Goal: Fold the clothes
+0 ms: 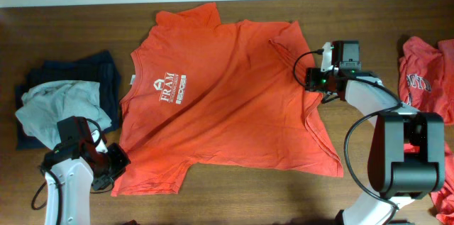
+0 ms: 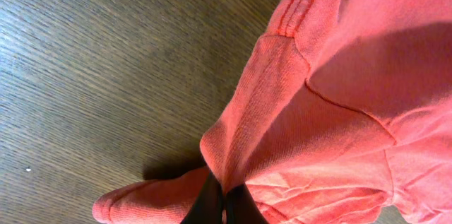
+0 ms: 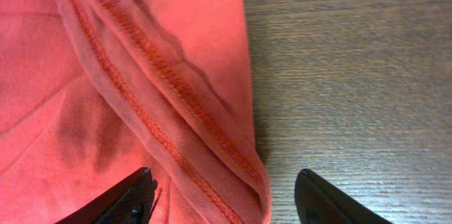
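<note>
An orange-red T-shirt (image 1: 227,90) with white lettering lies spread on the table. My left gripper (image 1: 117,161) is shut on the shirt's lower-left sleeve; in the left wrist view the fabric (image 2: 339,111) is pinched between the black fingers (image 2: 226,206). My right gripper (image 1: 311,81) is open at the shirt's bottom hem; in the right wrist view its fingers (image 3: 226,196) straddle the stitched hem (image 3: 169,97) without closing on it.
A pale grey garment (image 1: 64,104) lies on a navy one (image 1: 92,69) at the left. More orange-red clothes (image 1: 425,76) lie at the right edge. The wooden table (image 1: 71,33) surrounds the shirt.
</note>
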